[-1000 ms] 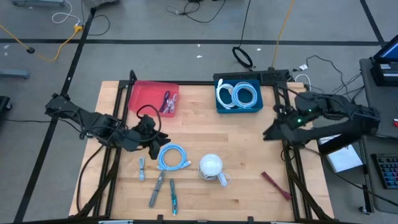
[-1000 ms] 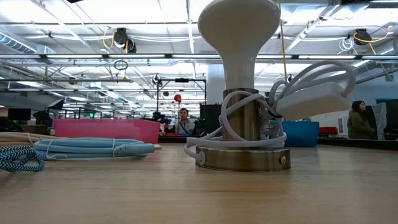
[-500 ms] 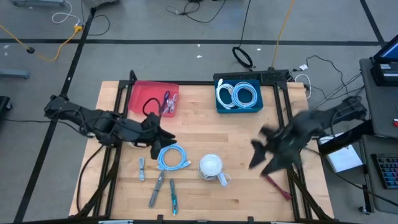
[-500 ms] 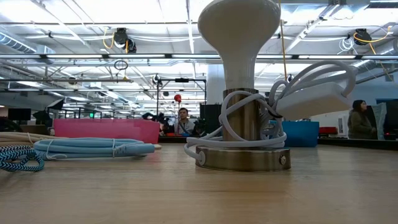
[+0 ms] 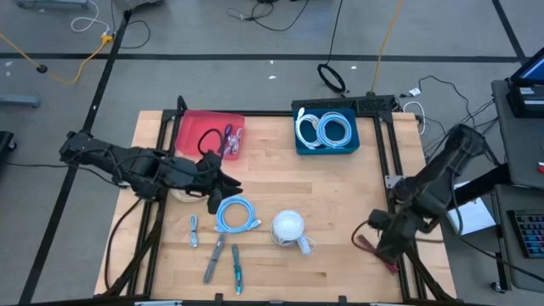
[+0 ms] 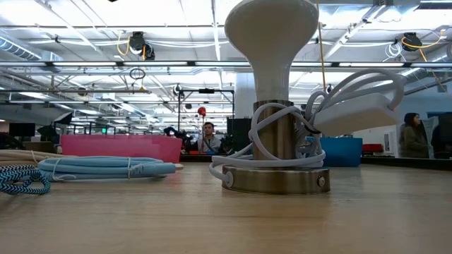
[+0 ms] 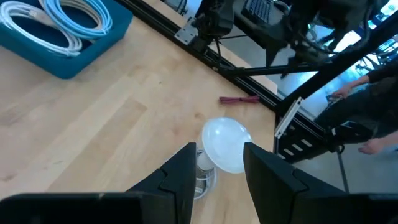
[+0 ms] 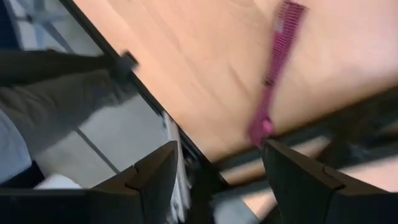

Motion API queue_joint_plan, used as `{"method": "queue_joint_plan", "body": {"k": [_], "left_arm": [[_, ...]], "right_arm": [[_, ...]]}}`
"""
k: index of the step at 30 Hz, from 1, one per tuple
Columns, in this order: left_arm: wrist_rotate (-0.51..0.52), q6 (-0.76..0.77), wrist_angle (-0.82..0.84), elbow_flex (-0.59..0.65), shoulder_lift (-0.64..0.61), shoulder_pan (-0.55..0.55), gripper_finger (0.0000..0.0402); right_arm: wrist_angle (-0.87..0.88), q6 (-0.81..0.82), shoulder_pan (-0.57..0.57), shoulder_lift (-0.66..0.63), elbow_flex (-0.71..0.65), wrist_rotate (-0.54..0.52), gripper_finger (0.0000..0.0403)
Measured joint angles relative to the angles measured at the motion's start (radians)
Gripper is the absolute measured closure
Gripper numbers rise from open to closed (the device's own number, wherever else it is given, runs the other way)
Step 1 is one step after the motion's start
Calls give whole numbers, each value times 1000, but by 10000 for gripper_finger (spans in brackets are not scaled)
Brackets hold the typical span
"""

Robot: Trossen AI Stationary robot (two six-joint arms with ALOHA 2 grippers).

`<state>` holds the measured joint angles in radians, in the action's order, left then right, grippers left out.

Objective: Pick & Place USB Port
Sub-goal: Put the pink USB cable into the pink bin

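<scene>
Cable: pink USB cable, lower right, thin, light, bendy | grab its middle | right gripper open above it | left gripper open, waiting mid-left.

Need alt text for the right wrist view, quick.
The right claw, open and empty, hangs over the table's edge, facing a magenta cable that lies on the wood. Past the edge are the dark frame rail and floor.
</scene>
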<state>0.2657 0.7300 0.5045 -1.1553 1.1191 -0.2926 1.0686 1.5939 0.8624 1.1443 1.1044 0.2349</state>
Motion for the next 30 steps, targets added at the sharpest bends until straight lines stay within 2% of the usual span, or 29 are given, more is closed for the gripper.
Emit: {"method": "queue_joint_plan", "body": {"k": [3,6,16,22,30], "left_arm": [[-2,-10,0,0,0,3,266],[-5,-12,0,0,0,7,266],[-30,8,1,0,0,-6,266],[-31,31,0,0,0,-28,266],[-31,43,0,0,0,-44,266]], "right_arm": [[-93,50,42,38,-45,-50,175],[-141,79,72,86,-84,-53,175],[-112,89,115,210,-148,-130,176],[-145,94,132,249,-194,-128,176],[-202,212,214,250,-271,-77,176]]}}
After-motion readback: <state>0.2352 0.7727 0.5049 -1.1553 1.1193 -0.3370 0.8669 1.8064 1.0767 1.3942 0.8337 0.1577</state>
